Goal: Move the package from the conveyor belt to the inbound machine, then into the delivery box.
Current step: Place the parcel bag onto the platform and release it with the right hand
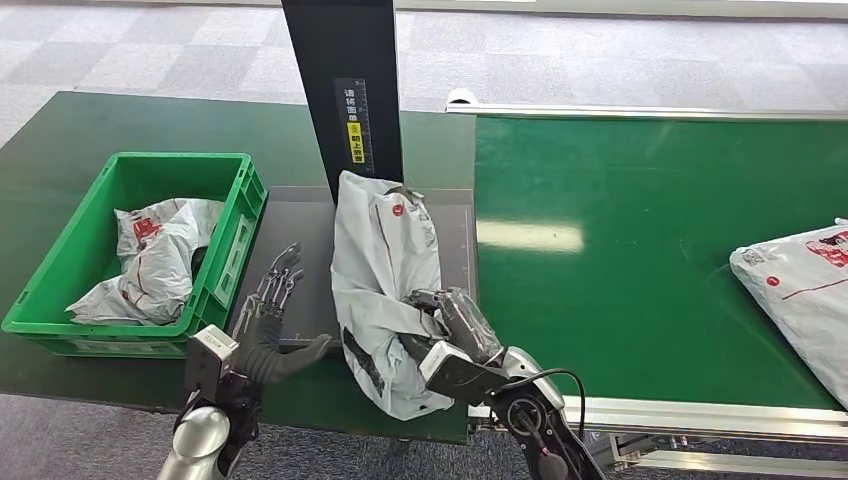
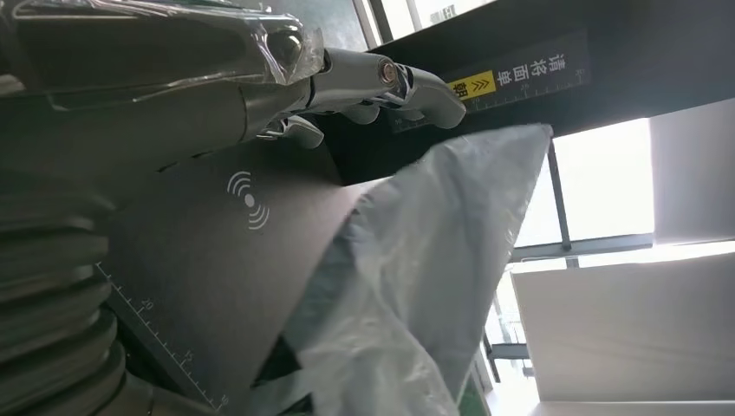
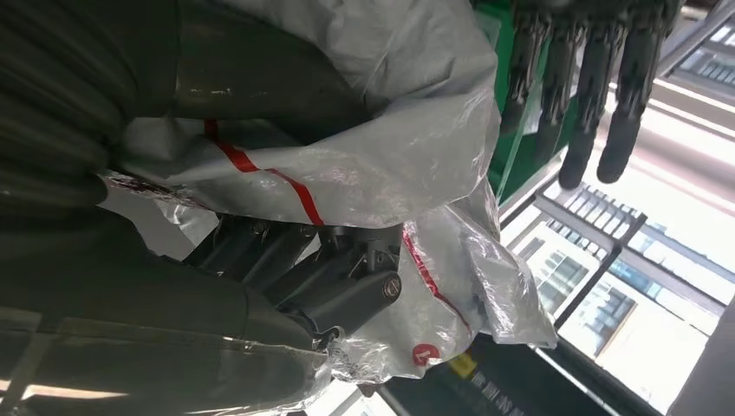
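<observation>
A crumpled grey plastic package [image 1: 385, 270] lies on the dark plate of the inbound machine [image 1: 300, 235], its near end hanging over the plate's front edge. My right hand [image 1: 455, 325] grips its near right side; in the right wrist view the fingers [image 3: 334, 277] are buried in the grey film [image 3: 381, 130]. My left hand [image 1: 272, 300] is open, fingers straight, just left of the package and apart from it. The left wrist view has its fingers [image 2: 381, 82] above the plate [image 2: 217, 251] with the package [image 2: 416, 260] beside them.
The green delivery box [image 1: 230, 205] stands at the left and holds other grey packages [image 1: 160, 255]. The machine's black post [image 1: 345, 90] rises behind the plate. On the green conveyor belt [image 1: 620, 240] to the right another package [image 1: 800, 290] lies at the edge.
</observation>
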Motion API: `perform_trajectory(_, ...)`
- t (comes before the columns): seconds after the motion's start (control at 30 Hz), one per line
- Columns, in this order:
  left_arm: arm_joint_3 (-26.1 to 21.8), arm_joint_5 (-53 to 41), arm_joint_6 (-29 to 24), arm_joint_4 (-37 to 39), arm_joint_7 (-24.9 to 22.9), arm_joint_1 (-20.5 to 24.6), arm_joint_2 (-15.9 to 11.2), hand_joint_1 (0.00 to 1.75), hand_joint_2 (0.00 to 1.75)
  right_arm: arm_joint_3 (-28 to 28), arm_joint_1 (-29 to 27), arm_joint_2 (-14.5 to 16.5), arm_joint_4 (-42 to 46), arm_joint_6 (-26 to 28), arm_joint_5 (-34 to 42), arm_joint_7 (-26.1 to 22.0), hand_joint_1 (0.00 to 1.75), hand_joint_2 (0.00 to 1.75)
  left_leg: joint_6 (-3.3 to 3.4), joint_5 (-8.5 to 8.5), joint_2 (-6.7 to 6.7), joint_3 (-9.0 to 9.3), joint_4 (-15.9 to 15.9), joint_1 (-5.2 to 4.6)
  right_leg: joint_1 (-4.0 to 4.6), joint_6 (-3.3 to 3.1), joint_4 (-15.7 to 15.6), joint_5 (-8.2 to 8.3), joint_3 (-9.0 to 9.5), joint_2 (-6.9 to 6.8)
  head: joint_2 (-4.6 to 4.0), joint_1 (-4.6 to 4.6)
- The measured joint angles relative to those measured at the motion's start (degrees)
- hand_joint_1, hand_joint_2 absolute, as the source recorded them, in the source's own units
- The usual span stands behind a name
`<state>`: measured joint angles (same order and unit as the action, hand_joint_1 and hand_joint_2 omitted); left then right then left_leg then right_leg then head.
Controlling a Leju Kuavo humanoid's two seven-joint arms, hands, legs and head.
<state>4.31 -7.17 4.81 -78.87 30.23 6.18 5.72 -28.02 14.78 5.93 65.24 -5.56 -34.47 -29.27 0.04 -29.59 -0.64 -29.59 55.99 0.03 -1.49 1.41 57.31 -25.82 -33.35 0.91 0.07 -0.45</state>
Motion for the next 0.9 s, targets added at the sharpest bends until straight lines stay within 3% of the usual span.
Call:
perform_trajectory(0.2,0.02,0.42,-0.08,0.70,0.00,0.08,-0.19,0.00,1.75,-5.19,0.80,0.06,-1.45,-0.52,0.58,1.28,1.75,1.75,0.00,0.00,0.00,0.01,0.00,0.00,0.01,0.00,-0.01,0.00,-0.01,0.00,0.01,0.00)
perform_trajectory(0.47,0.00,0.62,-0.42,0.86,0.00,-0.05,-0.38,0.00,1.75,-5.86,1.94,0.04,-3.30,2.75,0.61,4.37,1.75,1.75,0.00,0.00,0.00,0.02,0.00,0.00,0.01,0.00,0.00,0.00,0.00,0.00,0.01,0.01)
perform_trajectory(0.67,-0.07,0.80,-0.91,0.38,-0.14,-0.90,-0.43,0.00,1.75,-3.21,2.67,-0.02,-5.39,10.44,1.15,8.51,1.75,1.75,0.00,0.00,0.00,0.02,0.00,0.00,0.00,0.00,0.00,0.00,0.00,0.00,0.00,0.01)
perform_trajectory(0.9,-0.09,0.99,-0.92,0.25,-0.22,-1.21,-0.43,0.00,1.75,0.82,2.93,-0.24,-7.16,11.67,1.39,8.59,1.75,1.75,0.00,0.00,0.00,0.02,0.01,-0.01,0.01,0.00,-0.01,0.00,-0.01,0.00,0.00,0.00)
